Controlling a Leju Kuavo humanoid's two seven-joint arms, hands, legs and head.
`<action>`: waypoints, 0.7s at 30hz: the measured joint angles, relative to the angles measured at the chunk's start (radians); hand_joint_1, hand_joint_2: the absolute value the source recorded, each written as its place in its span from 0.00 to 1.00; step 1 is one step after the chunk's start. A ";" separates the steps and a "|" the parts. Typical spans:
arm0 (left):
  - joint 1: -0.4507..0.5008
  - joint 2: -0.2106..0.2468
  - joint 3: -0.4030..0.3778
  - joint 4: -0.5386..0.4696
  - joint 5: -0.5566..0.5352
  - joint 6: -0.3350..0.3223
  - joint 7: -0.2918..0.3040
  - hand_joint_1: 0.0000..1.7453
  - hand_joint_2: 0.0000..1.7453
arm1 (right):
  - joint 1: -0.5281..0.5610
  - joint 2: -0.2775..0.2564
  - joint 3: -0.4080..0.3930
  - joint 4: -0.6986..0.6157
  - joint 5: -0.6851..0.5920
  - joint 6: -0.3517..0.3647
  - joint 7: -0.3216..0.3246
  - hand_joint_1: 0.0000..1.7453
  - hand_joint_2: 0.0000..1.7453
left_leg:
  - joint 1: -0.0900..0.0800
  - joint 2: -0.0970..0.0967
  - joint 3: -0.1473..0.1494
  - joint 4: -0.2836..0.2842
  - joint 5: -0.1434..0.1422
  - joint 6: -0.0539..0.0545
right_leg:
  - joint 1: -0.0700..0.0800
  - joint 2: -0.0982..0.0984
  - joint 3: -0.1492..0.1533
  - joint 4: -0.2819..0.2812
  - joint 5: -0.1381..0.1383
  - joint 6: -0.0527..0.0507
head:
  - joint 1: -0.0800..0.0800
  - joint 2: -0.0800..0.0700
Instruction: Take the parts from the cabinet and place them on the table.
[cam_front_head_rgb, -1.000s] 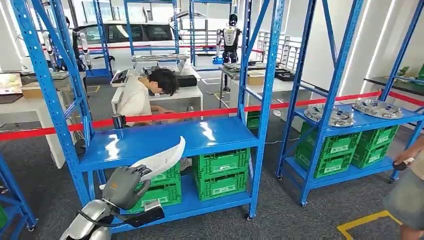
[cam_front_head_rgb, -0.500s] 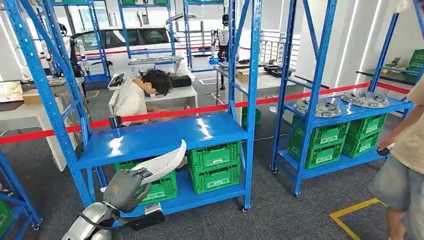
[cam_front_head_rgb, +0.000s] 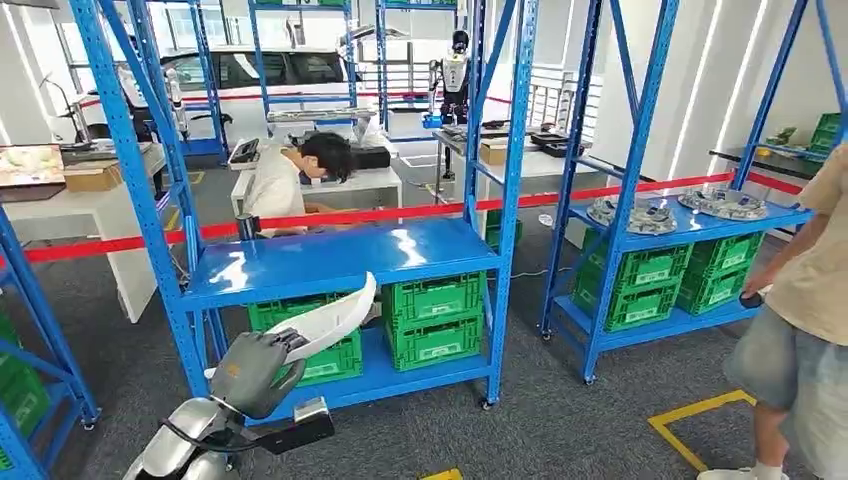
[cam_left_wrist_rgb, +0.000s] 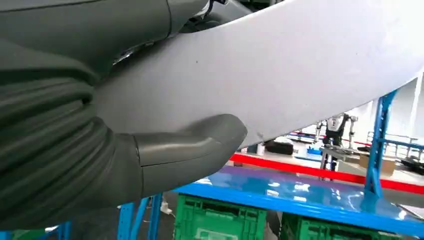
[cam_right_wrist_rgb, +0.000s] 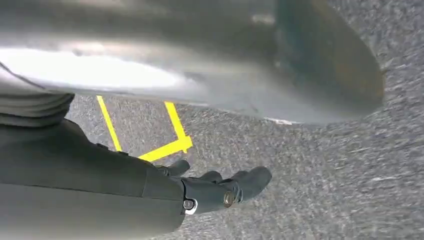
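Observation:
A long, curved white part (cam_front_head_rgb: 335, 315) is held in my left hand (cam_front_head_rgb: 258, 368), low at the front left, in front of the blue rack (cam_front_head_rgb: 340, 262). The part's tip points up and to the right, toward the rack's middle shelf. In the left wrist view the white part (cam_left_wrist_rgb: 280, 85) runs across the hand, with the grey thumb (cam_left_wrist_rgb: 190, 145) pressed against its underside. My right hand (cam_right_wrist_rgb: 215, 190) hangs over grey carpet with its dark fingers stretched out and nothing in them. Round metal parts (cam_front_head_rgb: 632, 214) lie on the shelf of a second blue rack (cam_front_head_rgb: 690, 225) at the right.
Green crates (cam_front_head_rgb: 432, 320) fill the lower shelves. A person (cam_front_head_rgb: 800, 300) stands close at the right edge. Another person (cam_front_head_rgb: 285, 180) sits at a desk behind red barrier tape (cam_front_head_rgb: 400, 214). Yellow floor marking (cam_front_head_rgb: 700, 410) lies at the front right.
The whole view has shifted as the camera moved. The person at the right has come further into the picture. My left hand still holds the white part the same way.

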 joint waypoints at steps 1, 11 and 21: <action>0.001 0.000 0.000 0.000 0.000 0.000 0.000 1.00 1.00 | 0.000 0.000 0.000 0.000 0.000 0.000 0.000 0.00 0.00 | 0.002 0.000 -0.018 0.005 0.010 -0.003 | -0.002 0.000 0.019 0.000 0.033 0.003 | 0.000 0.000; -0.001 0.005 0.000 -0.003 0.000 -0.002 0.002 1.00 1.00 | -0.004 0.001 -0.002 0.000 -0.001 0.001 -0.002 0.00 0.00 | 0.010 -0.003 -0.111 0.068 0.011 -0.064 | -0.002 -0.004 0.209 -0.299 0.067 -0.050 | -0.002 0.000; -0.004 0.004 0.000 -0.013 0.000 -0.002 0.004 1.00 1.00 | -0.005 0.006 -0.002 0.000 0.001 0.002 -0.003 0.00 0.00 | -0.013 -0.008 0.102 0.010 -0.102 -0.010 | 0.021 -0.004 0.089 -0.298 0.174 -0.052 | -0.001 0.000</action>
